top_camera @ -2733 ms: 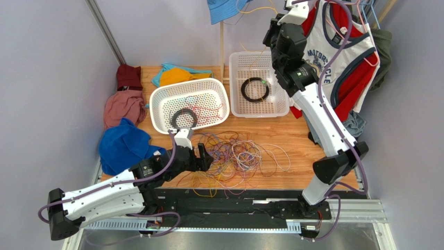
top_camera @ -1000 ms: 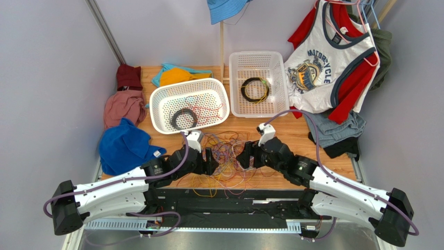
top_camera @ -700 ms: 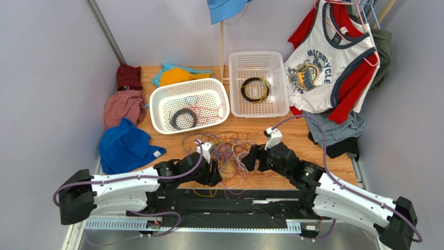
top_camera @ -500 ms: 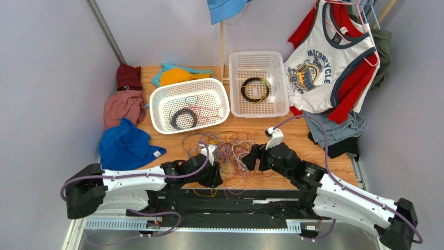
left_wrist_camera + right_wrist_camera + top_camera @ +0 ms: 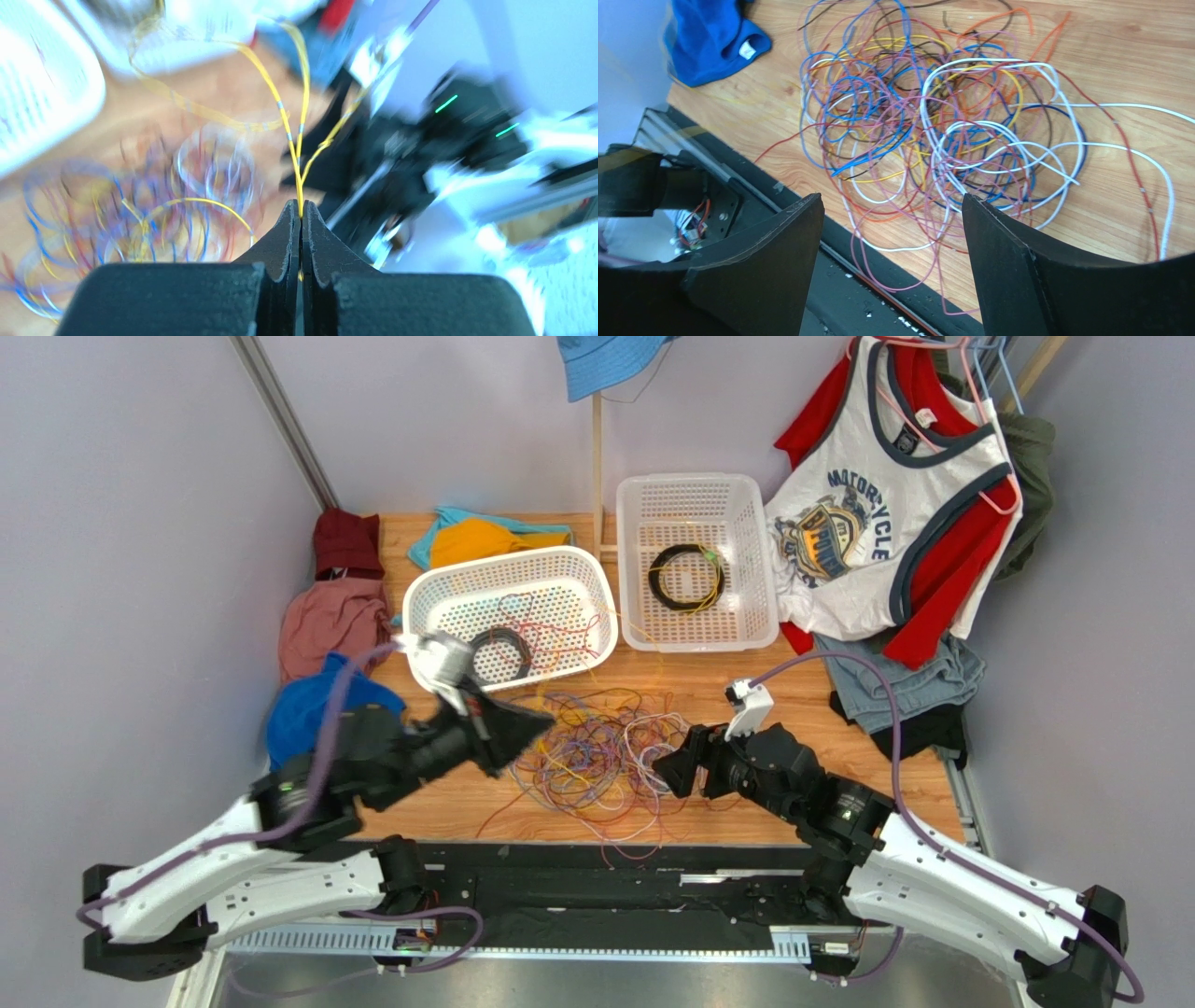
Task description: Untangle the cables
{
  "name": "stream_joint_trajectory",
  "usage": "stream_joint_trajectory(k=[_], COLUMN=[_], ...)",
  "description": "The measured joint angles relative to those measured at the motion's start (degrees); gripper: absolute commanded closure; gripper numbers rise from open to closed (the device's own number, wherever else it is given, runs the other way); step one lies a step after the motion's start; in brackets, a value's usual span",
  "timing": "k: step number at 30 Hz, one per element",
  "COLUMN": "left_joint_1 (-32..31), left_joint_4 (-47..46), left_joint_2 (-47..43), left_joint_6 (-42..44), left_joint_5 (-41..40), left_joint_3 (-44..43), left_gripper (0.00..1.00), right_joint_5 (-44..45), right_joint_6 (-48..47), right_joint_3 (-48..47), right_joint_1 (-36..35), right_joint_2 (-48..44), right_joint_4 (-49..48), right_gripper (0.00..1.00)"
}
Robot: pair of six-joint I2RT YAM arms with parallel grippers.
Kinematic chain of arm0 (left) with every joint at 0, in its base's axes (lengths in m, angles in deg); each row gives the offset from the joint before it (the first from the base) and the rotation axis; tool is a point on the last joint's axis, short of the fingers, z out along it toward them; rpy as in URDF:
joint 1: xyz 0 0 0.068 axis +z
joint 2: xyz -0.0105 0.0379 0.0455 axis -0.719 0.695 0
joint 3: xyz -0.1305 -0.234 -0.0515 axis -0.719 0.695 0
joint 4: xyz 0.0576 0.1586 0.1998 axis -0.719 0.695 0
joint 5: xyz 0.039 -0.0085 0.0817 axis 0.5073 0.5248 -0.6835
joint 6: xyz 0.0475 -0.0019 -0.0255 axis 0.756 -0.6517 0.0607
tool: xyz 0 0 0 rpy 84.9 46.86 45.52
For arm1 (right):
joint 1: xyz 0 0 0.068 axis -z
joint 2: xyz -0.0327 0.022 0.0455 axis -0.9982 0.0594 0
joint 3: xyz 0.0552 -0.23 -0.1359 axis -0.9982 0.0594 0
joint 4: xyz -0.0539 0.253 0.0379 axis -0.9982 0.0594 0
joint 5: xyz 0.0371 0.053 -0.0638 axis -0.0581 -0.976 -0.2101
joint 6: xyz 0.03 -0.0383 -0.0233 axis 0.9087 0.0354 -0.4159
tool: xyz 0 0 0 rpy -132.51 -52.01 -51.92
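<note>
The cables (image 5: 606,756) lie in a loose many-coloured tangle on the wooden table, between my two grippers. My left gripper (image 5: 537,717) is raised at the tangle's left side. In the left wrist view it (image 5: 300,205) is shut on a thin yellow cable (image 5: 286,129) that fans out from the fingertips in loose curves. My right gripper (image 5: 678,763) sits low at the tangle's right edge. Seen from the right wrist, it (image 5: 891,203) is open, its fingers (image 5: 773,259) wide apart over the near part of the cables (image 5: 934,126), holding nothing.
Behind the tangle a white basket (image 5: 421,637) holds a black coil (image 5: 494,655) and some red wire. A second white basket (image 5: 697,639) holds another black coil (image 5: 686,577). A blue cloth (image 5: 330,728) and other clothes lie left; shirts (image 5: 898,490) hang right.
My left gripper closed on the yellow cable at the tangle's near edge, then lifted up and back to the left with it. The right gripper came down to the tangle and opened.
</note>
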Motion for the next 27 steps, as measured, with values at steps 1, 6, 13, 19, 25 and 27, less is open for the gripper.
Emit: stream_joint_trajectory(k=[1, 6, 13, 19, 25, 27], left_joint_1=[0.0, 0.0, 0.0, 0.0, 0.0, 0.0], left_joint_4=[0.68, 4.28, 8.92, 11.47, 10.75, 9.79], left_joint_2=[-1.62, -1.42, 11.26, 15.47, 13.94, 13.84], left_joint_6=[1.33, 7.48, 11.5, 12.26, 12.22, 12.22], left_joint_5=[-1.49, -6.51, -6.84, -5.95, -5.07, -4.33], left_joint_3=[-4.04, -18.18, -21.31, -21.31, -21.29, -20.83], left_gripper=[1.0, 1.0, 1.0, 1.0, 1.0, 1.0], right_joint_5=[-0.52, -3.58, -5.9, -6.8, -7.56, -7.8], right_joint_6=[-0.02, -0.55, -0.98, -1.42, -3.63, -4.15], right_joint_3=[0.02, 0.2, 0.2, 0.11, -4.55, -6.64], right_joint_1=[-0.17, -1.25, -2.32, -2.34, -2.34, -2.34], right_joint_2=[-0.37, -3.04, -7.8, -12.68, -14.05, -12.2], right_joint_4=[-0.13, -2.58, -8.13, -10.69, -10.97, -11.98], right_gripper=[0.23, 0.23, 0.23, 0.23, 0.23, 0.23])
